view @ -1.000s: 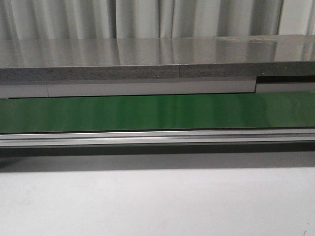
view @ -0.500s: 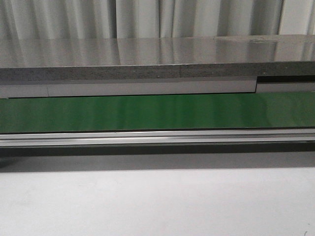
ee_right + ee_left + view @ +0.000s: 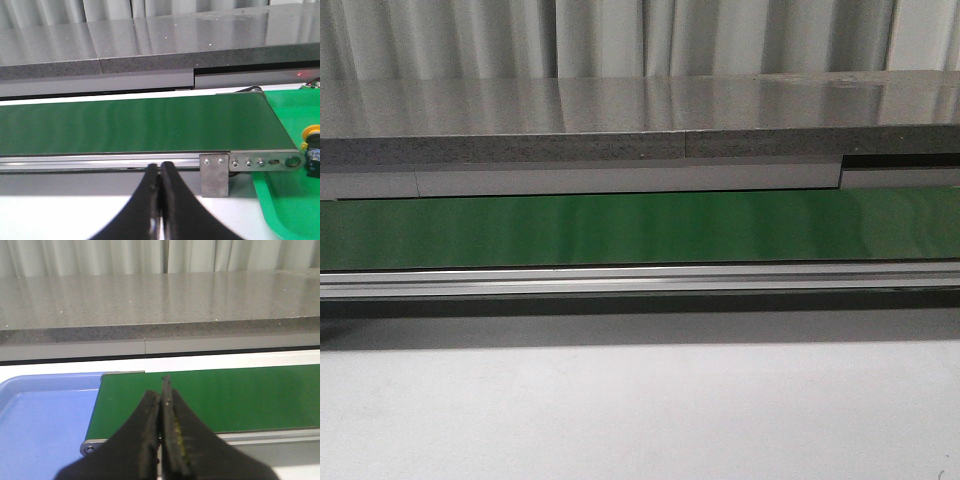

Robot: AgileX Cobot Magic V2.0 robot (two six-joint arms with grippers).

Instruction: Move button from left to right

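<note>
From my front camera I see a long green conveyor belt running straight across the view, with a silver aluminium rail along its near edge. Behind the belt is a grey speckled stone counter, and behind that pale pleated curtains. Nearest to me is a bare white table surface. Neither arm nor the button shows in this view.

On my left wrist camera, the left gripper fills the lower middle: its two black fingers are pressed together, tip to tip, with nothing between them. Beyond the tips lies one end of the green belt, and just beside that end sits a light blue tray, whose visible part holds nothing I can make out.

On my right wrist camera, the right gripper is likewise clenched, its black fingers meeting along a thin seam and grasping nothing. Past it is the belt's other end, finished with a metal end bracket. Beside that end is a green tray, and the button rests in it at the picture's edge, yellow cap on a black body, partly cut off and well apart from the gripper.
</note>
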